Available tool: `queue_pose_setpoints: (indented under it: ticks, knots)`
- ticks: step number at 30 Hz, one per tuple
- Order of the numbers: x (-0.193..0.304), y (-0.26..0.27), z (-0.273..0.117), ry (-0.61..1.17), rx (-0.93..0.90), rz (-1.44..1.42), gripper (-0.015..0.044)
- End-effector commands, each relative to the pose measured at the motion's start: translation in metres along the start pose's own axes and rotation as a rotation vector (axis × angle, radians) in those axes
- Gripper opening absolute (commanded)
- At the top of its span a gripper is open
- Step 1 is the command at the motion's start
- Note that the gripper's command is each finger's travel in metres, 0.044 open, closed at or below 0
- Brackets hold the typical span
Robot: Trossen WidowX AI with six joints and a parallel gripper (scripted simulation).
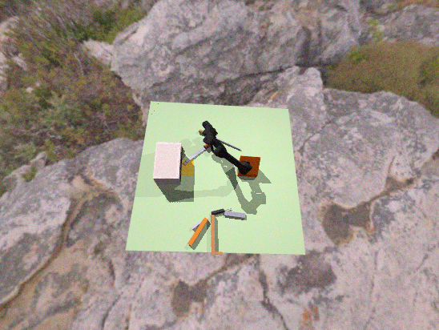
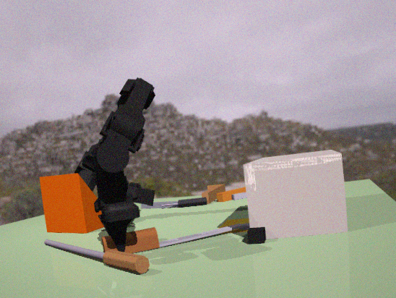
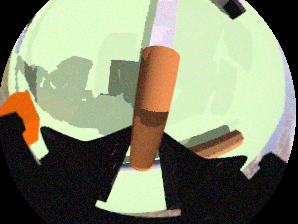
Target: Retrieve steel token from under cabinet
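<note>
Pincer point(image 1: 207, 143) point(image 2: 122, 247) point(image 3: 147, 131) is clenched on the tan handle point(image 2: 144, 240) point(image 3: 159, 80) of a long grey-shafted tool. In the wrist view the handle runs between both black fingers, its butt end back between them.

From above: white cabinet point(image 1: 168, 161) point(image 2: 298, 199) at left, arm point(image 1: 229, 156) point(image 2: 113, 152) reaching left and far from the orange block point(image 1: 255, 160) point(image 2: 63, 204) at right. Grey shaft point(image 1: 196, 154) point(image 2: 195, 236) point(image 3: 164, 22) slants left and near from the handle, its tip at the yellow marked area point(image 1: 189, 168) point(image 2: 238, 221) just right of the cabinet. Can't tell whether the tip goes under it.

Token: can't make it out in any view, so can't confirm its spot.

In the exterior view a small black block point(image 2: 256, 235) point(image 3: 233, 9) is by the cabinet's near left corner. Second rod with a tan grip point(image 2: 126, 262) point(image 3: 220, 146) lies on the green table point(image 1: 264, 124) point(image 2: 307, 267) point(image 3: 200, 40), on the near side of the held tool there.

Near side from above: orange bar point(image 1: 198, 232) point(image 2: 231, 194), tan L-shaped bar point(image 1: 213, 234), and a black-handled tool point(image 1: 218, 211) point(image 2: 192, 202), all well apart from the pincer
</note>
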State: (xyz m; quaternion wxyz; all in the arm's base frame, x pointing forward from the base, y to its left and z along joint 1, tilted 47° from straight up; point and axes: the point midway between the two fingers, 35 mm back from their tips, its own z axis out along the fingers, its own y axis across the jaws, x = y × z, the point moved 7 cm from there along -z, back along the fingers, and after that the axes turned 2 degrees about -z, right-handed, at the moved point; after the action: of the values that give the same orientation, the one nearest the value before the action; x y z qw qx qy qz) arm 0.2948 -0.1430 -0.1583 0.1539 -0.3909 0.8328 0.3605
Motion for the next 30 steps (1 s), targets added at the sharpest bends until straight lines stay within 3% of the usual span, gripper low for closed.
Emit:
queue_pose_setpoints:
  ticks: [1,3,30]
  knots:
    - [0.0,0.0,0.0,0.0,0.001,-0.002,0.0032]
    - [0.0,0.0,0.0,0.0,0.001,-0.002,0.0]
    - [0.024,0.0,-0.003,0.005,0.0,0.001,0.0]
